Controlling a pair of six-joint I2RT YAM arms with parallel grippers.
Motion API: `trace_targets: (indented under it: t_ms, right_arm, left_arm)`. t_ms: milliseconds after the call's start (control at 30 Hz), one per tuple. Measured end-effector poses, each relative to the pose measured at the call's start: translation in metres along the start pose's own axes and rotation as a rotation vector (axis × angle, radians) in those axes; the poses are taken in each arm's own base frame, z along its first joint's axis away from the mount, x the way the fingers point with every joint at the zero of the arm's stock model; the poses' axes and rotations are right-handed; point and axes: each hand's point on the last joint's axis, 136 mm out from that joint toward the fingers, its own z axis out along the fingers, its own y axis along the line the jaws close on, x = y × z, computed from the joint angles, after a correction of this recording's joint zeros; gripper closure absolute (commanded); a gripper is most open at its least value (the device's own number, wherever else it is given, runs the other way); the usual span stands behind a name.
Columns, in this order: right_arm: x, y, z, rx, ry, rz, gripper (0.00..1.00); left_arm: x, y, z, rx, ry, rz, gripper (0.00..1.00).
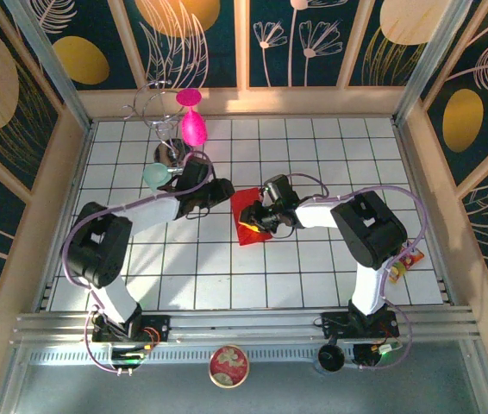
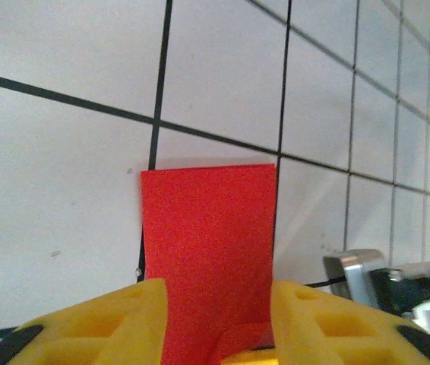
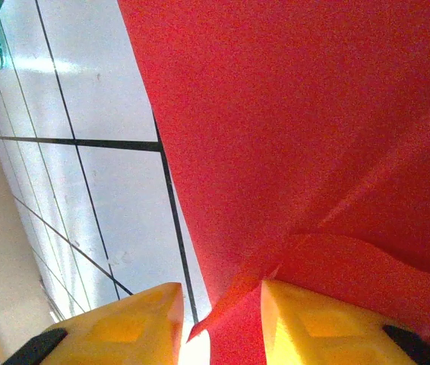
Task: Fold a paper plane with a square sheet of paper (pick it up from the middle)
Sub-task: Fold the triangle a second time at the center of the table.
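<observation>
The square sheet of paper (image 1: pixel 244 205) is bright red and lies part folded at the middle of the white grid table (image 1: pixel 313 155). My left gripper (image 1: pixel 225 191) is at its left edge. In the left wrist view the sheet (image 2: pixel 207 236) lies on the table beyond the yellow fingers (image 2: pixel 124 319); the left gripper (image 2: pixel 219 323) stands open beside it. My right gripper (image 1: pixel 251 224) sits over the sheet's near right part. In the right wrist view a lifted corner flap of the paper (image 3: pixel 298 114) lies between the parted fingers (image 3: pixel 314 323), and the right gripper (image 3: pixel 222 308) is open.
A magenta goblet (image 1: pixel 192 121) and a wire stand (image 1: pixel 153 108) are at the back left, with a teal glass (image 1: pixel 154 177) beside the left arm. A small snack pack (image 1: pixel 409 259) lies at the right edge. A round red tin (image 1: pixel 228 366) sits below the rail.
</observation>
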Motion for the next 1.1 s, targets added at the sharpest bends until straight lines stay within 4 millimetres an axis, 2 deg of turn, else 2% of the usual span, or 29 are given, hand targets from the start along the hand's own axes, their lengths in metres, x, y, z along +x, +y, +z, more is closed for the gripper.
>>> trace_targets:
  t_ms: [133, 267, 367, 500, 633, 900, 1100]
  right_arm:
    - [0.000, 0.004, 0.000, -0.015, 0.002, -0.005, 0.59]
    - [0.000, 0.005, -0.001, -0.020, 0.002, -0.007, 0.56]
    - [0.000, 0.006, -0.001, -0.024, -0.002, -0.010, 0.57]
    - [0.000, 0.002, -0.001, -0.018, -0.008, -0.013, 0.70]
    - [0.001, -0.007, -0.001, 0.019, -0.015, -0.003, 0.86]
    - [0.002, -0.014, -0.001, 0.053, -0.015, 0.005, 0.97]
    - [0.002, -0.015, -0.001, 0.054, -0.015, 0.005, 1.00]
  left_arm:
    - [0.004, 0.010, -0.014, -0.011, -0.017, -0.025, 0.50]
    - [0.014, 0.021, -0.016, -0.022, 0.001, -0.046, 0.49]
    - [0.023, 0.027, -0.015, -0.024, 0.027, -0.067, 0.54]
    - [0.032, 0.027, -0.014, -0.008, 0.058, -0.090, 0.65]
    - [0.041, 0.015, -0.011, 0.028, 0.084, -0.079, 0.77]
    - [0.069, 0.006, 0.006, 0.045, 0.158, -0.059, 0.91]
    - [0.086, 0.009, 0.021, 0.026, 0.211, -0.054, 0.97]
